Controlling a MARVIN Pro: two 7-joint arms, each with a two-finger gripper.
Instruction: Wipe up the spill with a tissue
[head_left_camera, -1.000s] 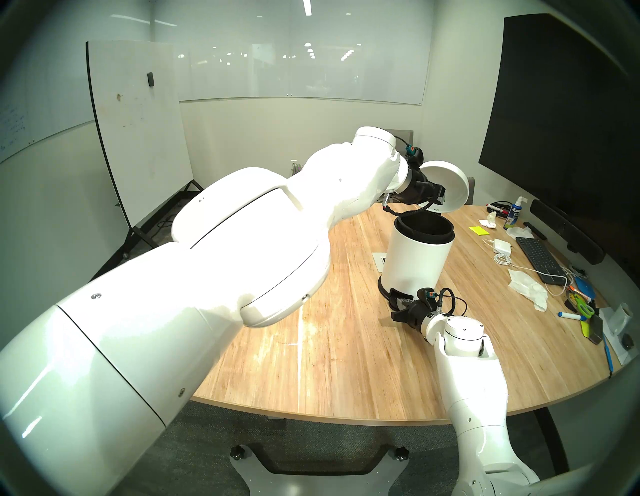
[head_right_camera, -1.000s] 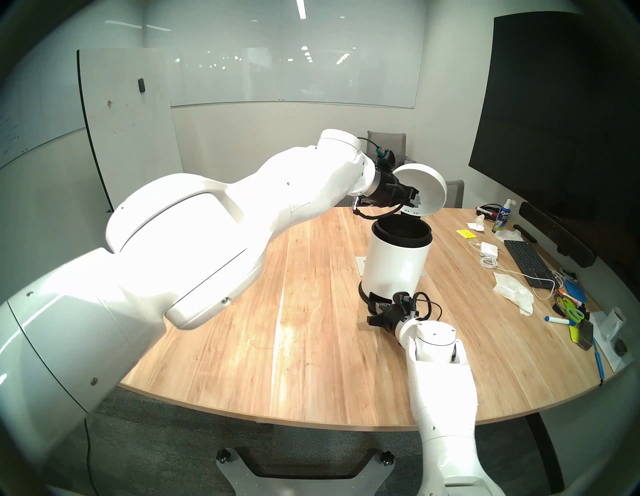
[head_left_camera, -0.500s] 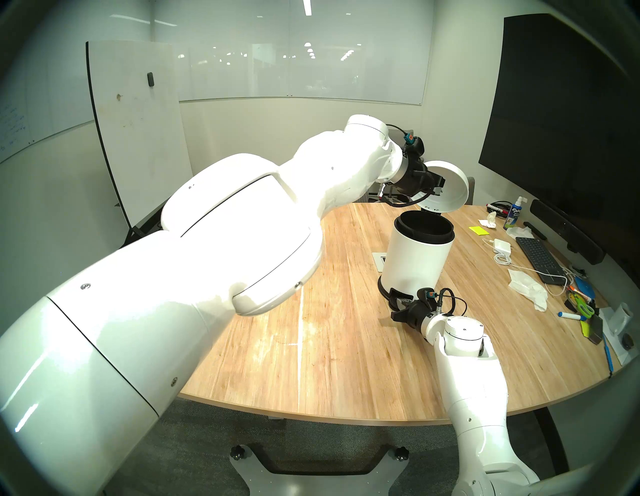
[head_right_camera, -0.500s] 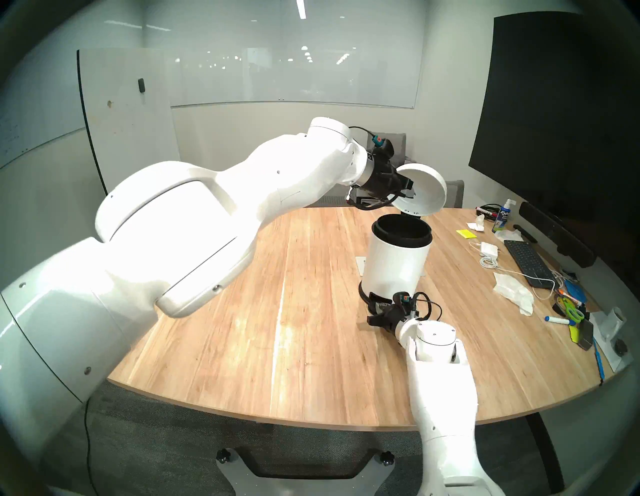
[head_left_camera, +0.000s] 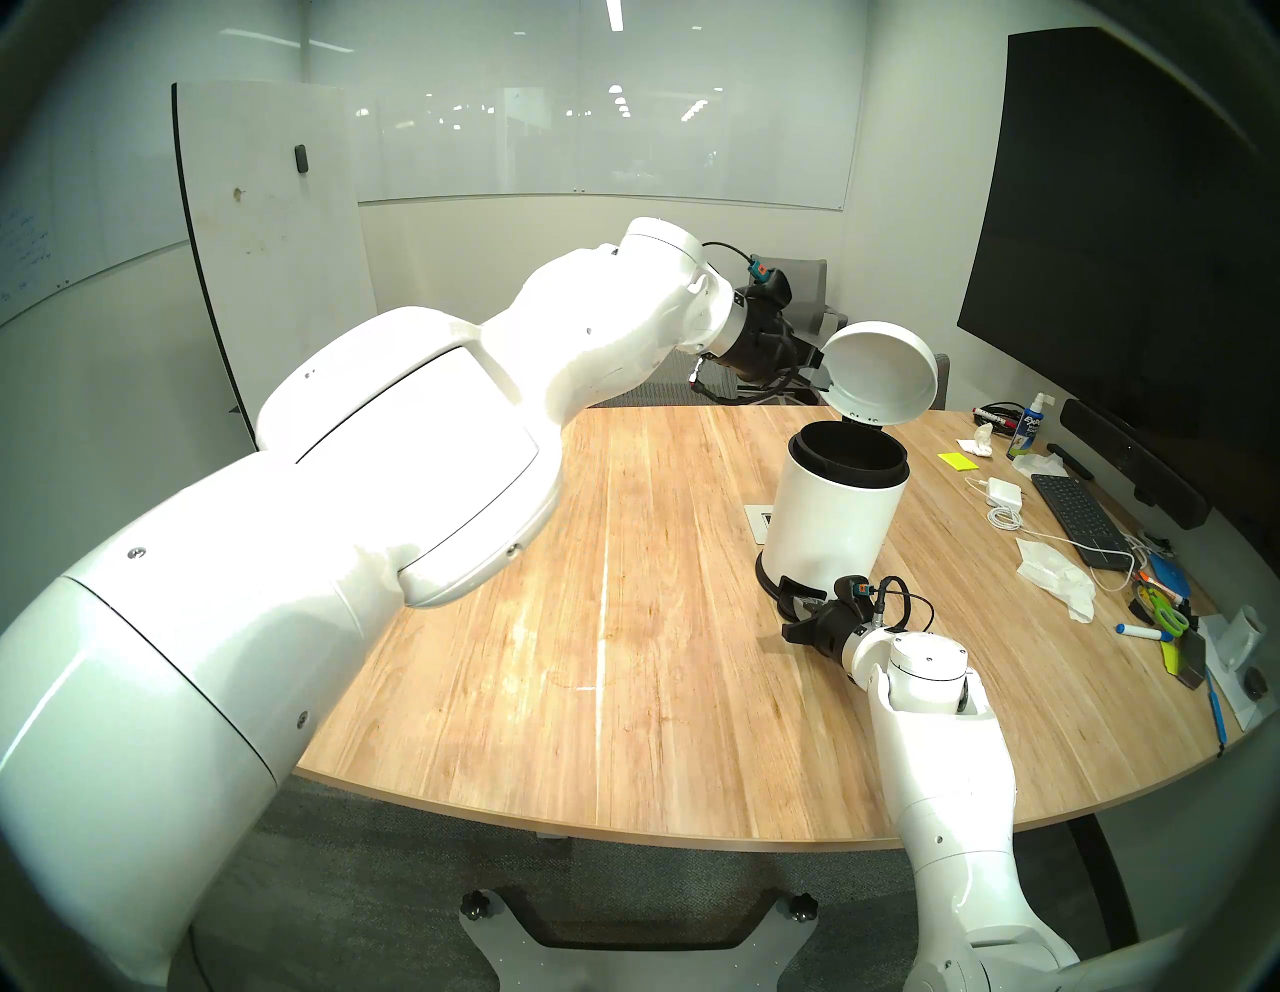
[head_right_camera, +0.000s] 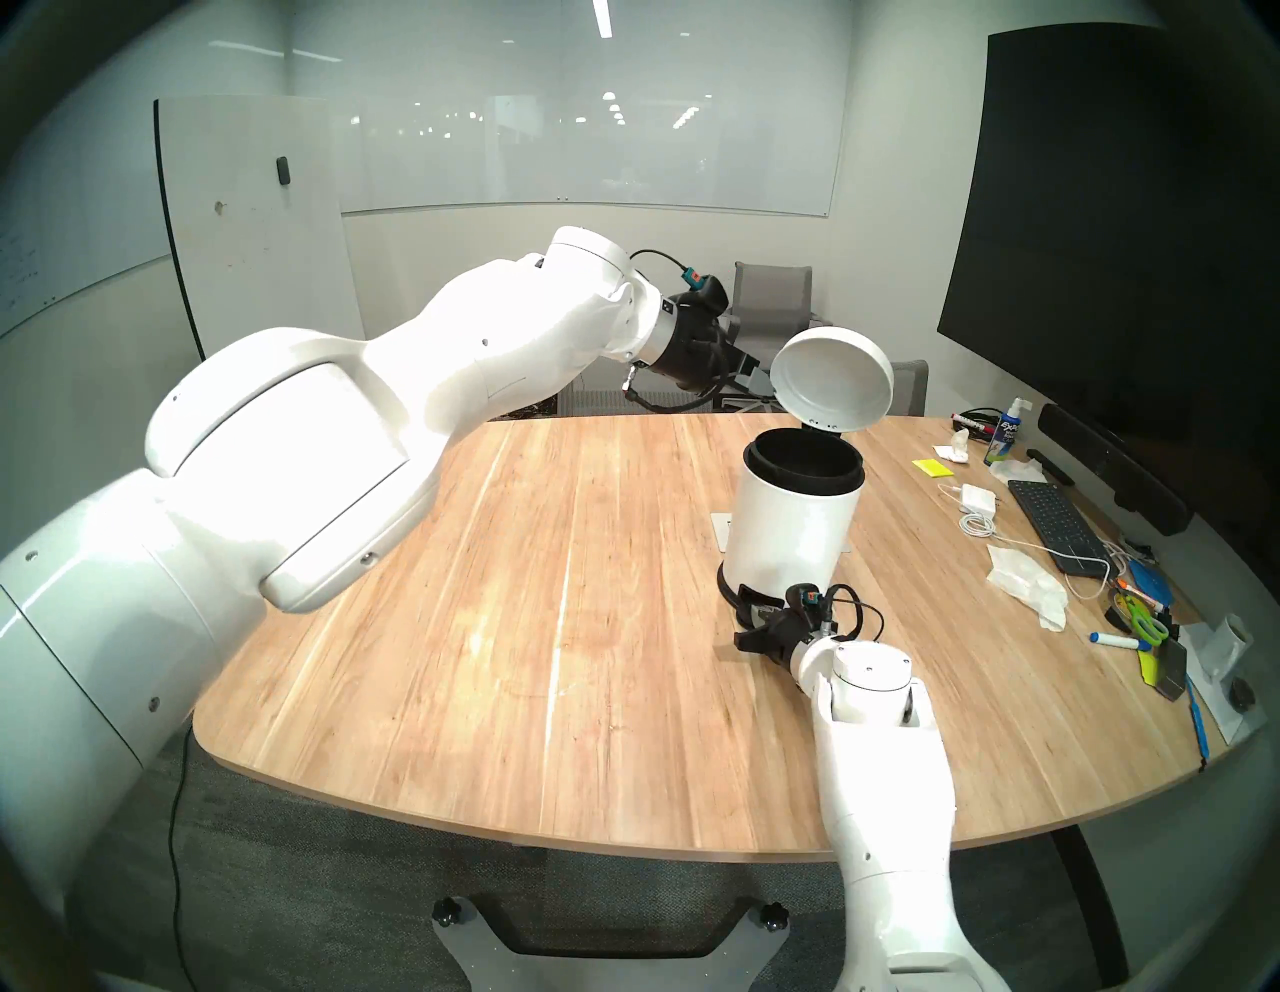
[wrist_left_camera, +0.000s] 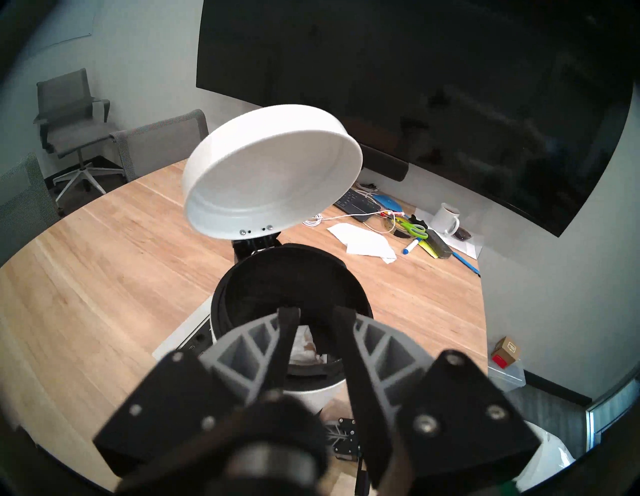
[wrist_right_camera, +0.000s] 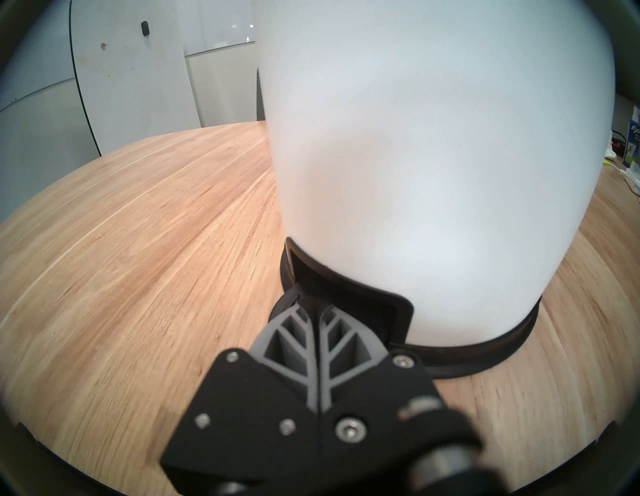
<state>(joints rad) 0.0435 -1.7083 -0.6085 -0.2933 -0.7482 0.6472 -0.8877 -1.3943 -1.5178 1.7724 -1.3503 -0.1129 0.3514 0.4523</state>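
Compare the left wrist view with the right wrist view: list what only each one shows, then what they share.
Only the left wrist view: the raised lid, the bin's dark inside with a stained crumpled tissue in it, the left end effector with its jaws apart and empty, and the keyboard.

Only the right wrist view: the spot where the right end effector, shut, presses on the pedal at the bin's base.

Both: the white bin, the wooden table and the right end effector.
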